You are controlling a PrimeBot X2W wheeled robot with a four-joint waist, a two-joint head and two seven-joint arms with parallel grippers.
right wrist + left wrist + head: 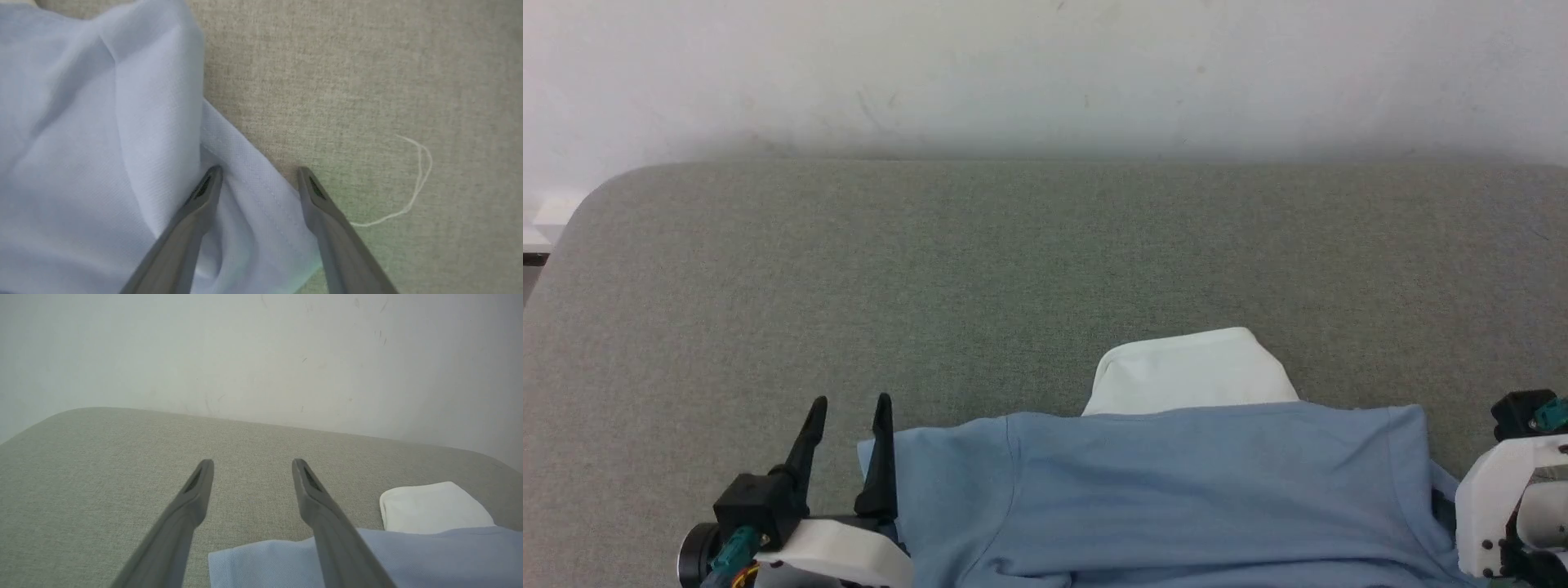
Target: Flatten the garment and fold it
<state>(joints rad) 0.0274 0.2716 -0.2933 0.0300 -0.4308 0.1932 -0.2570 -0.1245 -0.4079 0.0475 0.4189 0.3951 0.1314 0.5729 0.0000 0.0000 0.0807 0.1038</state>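
The garment (1176, 490), a plain light-blue T-shirt, lies spread along the near edge of the grey-green fabric table (1013, 269), with a sleeve seam showing on its left part. My left gripper (850, 400) stands open at the shirt's left edge, its right finger against the cloth. In the left wrist view the left gripper (252, 461) holds nothing, and the garment (408, 559) lies low on the right. My right gripper (259, 169) is open astride a stitched hem of the garment (81, 143), with cloth lying loose between the fingers. My right arm's white wrist (1503, 498) sits at the shirt's right end.
A white folded cloth (1192, 371) pokes out from behind the shirt's far edge, also the white cloth (433, 506). A loose pale thread (419, 179) lies on the table right of the hem. A white wall (1045, 73) backs the table; its rounded far-left corner (596, 196) drops off.
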